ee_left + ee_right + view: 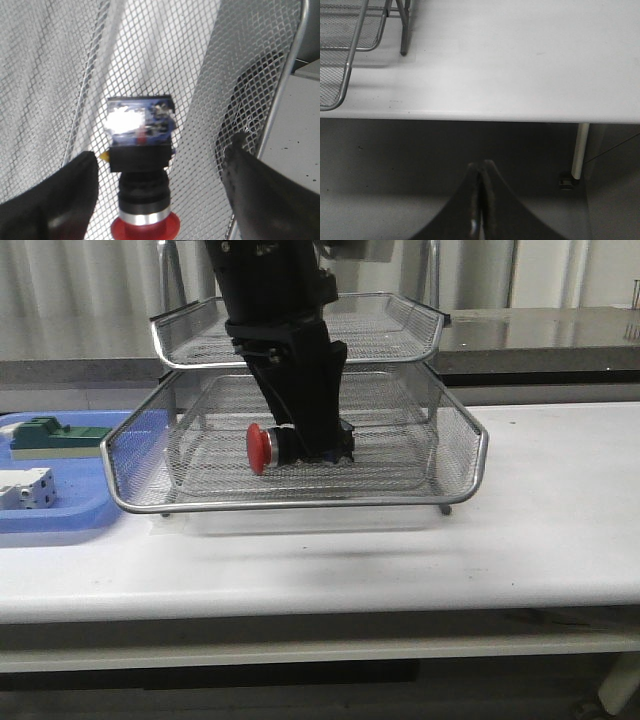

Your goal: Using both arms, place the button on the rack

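At the far left of the white desk a flat blue tray is seen, in which a green block and a white boxy breaker are lying. Just beside it the silver wire-mesh rack is stood, and the left arm is reached down from above into its lower visible tier. The button is found lying on its side on that tier's mesh floor, its red head turned toward the blue tray. In the left wrist view the left tool is shown spread wide, one finger on either side of the button and neither touching it. In the right wrist view the right tool is seen pressed closed with nothing between its fingers, held off the desk's front edge, well apart from the rack.
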